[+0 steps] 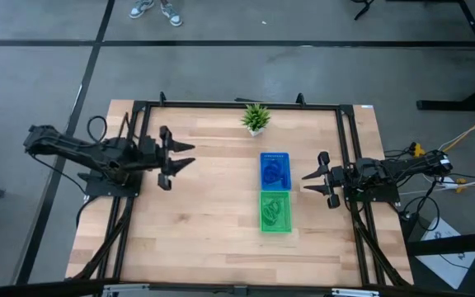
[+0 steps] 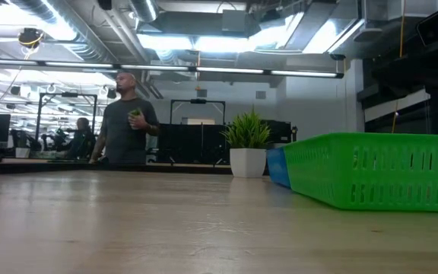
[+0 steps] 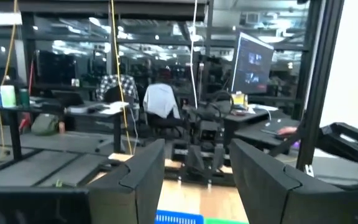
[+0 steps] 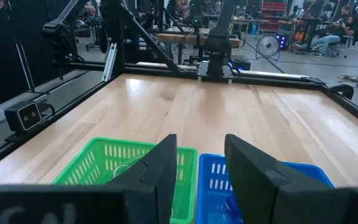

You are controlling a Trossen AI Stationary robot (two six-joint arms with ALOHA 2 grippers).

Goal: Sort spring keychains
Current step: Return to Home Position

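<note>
High view: blue keychains lie in the blue tray, green keychains in the green tray. The trays touch, right of mid-table. No loose ring shows on the table, so sorting looks done; prob. only parking the arms is left. Left gripper hangs well apart from the trays, fingers spread, nothing btwn them. Right gripper sits just beside the seam of both trays, fingers apart, empty. Risk: if the right arm swings sideways or dips while pulling back, a finger could catch a tray wall & shove or tip it, spilling rings.
</note>
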